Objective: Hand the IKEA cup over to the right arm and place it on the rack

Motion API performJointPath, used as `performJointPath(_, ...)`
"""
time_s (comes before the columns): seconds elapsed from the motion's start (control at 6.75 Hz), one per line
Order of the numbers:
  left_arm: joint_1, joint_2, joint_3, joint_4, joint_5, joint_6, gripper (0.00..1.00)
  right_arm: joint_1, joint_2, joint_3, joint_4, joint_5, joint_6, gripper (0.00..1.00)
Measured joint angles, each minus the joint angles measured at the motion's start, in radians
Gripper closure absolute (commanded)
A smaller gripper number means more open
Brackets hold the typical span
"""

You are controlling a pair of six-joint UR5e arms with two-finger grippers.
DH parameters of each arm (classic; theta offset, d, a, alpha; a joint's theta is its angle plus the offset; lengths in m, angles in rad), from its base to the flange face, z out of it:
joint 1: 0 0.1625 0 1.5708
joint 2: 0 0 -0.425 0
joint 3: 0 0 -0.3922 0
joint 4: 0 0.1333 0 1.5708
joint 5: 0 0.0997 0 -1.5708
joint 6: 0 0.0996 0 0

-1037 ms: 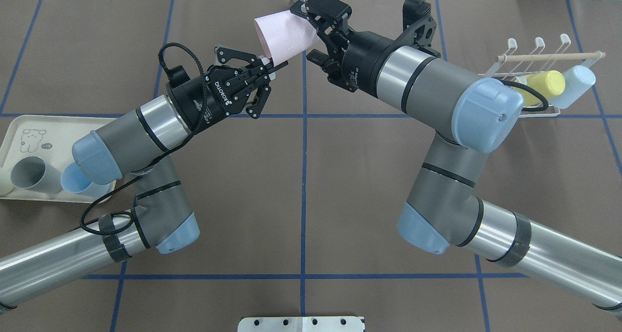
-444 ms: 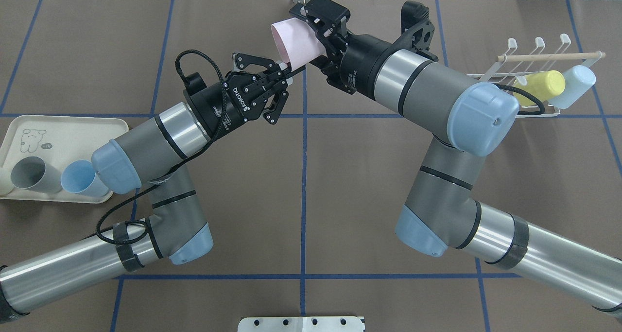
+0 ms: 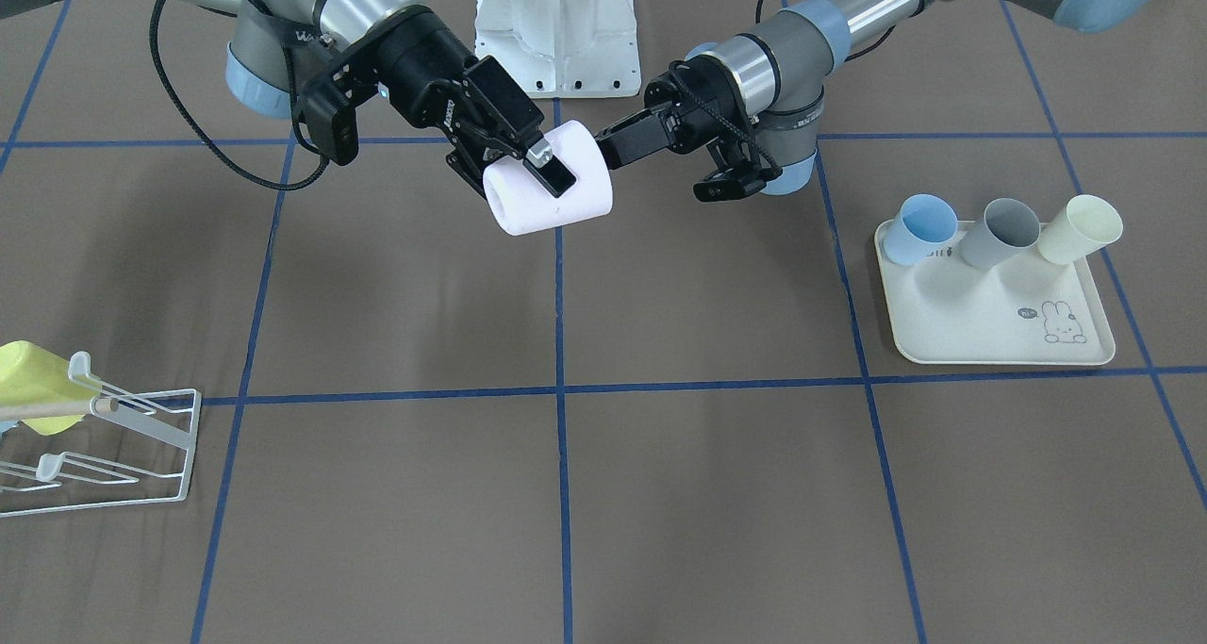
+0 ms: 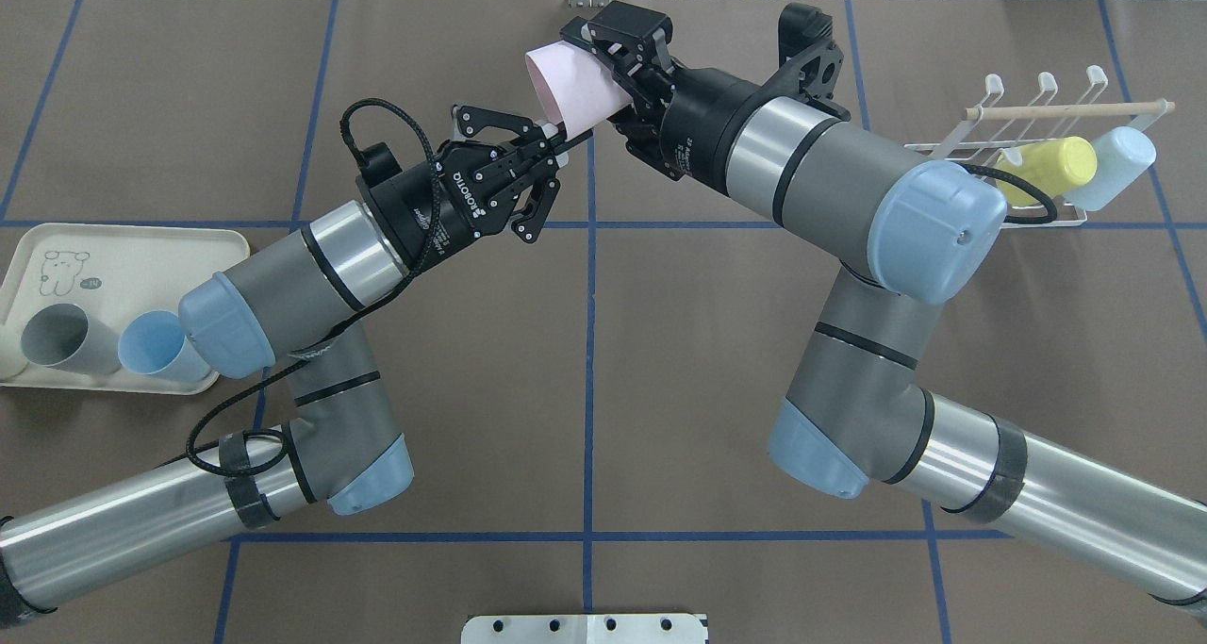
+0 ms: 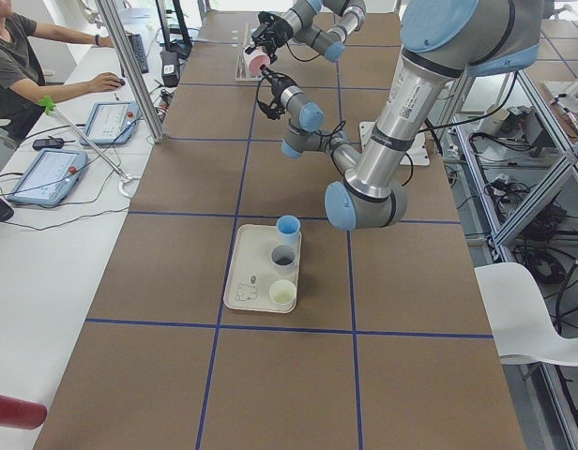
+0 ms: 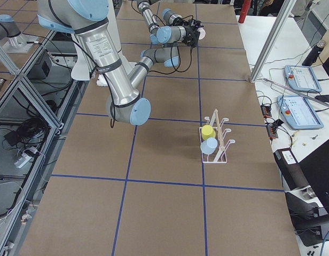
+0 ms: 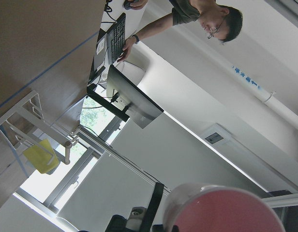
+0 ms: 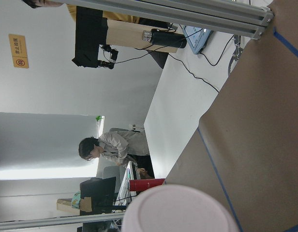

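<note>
Above the counter (image 4: 660, 389), the left tool (image 4: 558, 140) is pinching the rim of the pink cup (image 4: 566, 78) while the right tool (image 4: 603, 83) is at its body, likely guarding against a drop mid-handover.

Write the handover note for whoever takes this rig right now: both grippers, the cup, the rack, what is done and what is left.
Left gripper: shut on the rim of the pink cup, which lies on its side in the air above the table's centre line.
Right gripper: fingers on either side of the cup's body, one lying against its wall. I cannot tell whether it is clamped.
Rack: on the robot's right, holding a yellow cup and a pale blue cup.
Done: cup lifted and presented to the right arm.
Left: confirm the right grip, open the left gripper, carry the cup to the rack and place it.
</note>
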Motion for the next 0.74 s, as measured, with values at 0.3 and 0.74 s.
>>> performJointPath(0.3, 0.002, 0.005, 0.0, -0.002, -0.001, 0.057, 0.0, 0.004, -0.001, -0.004, 0.027, -0.001, -0.002, 1.0)
performJointPath(0.74, -0.001, 0.009, -0.008, -0.005, -0.007, 0.084, 0.0, 0.014, -0.007, -0.008, 0.04, -0.001, -0.006, 1.0)
